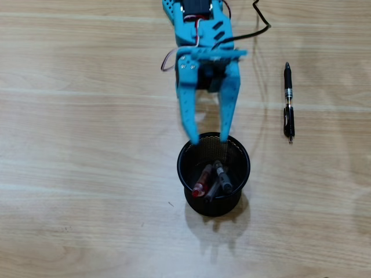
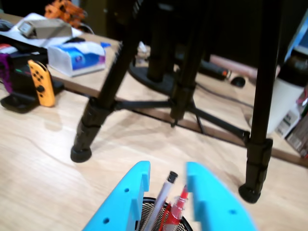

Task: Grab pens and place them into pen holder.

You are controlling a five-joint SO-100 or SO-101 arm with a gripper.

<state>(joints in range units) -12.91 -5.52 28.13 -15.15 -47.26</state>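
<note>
Pen holder point(image 2: 156, 211) cut off by wrist view's bottom edge, fingers point(image 2: 126, 202) blurred.

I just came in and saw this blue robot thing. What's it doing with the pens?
The robot arm is putting pens into a black mesh cup. Its blue gripper hangs right over the cup's back rim with the fingers apart and nothing between them. A few pens already stand inside the cup, a red one among them. One black pen lies on the wooden table, to the right in the overhead view, not yet picked up.
</note>
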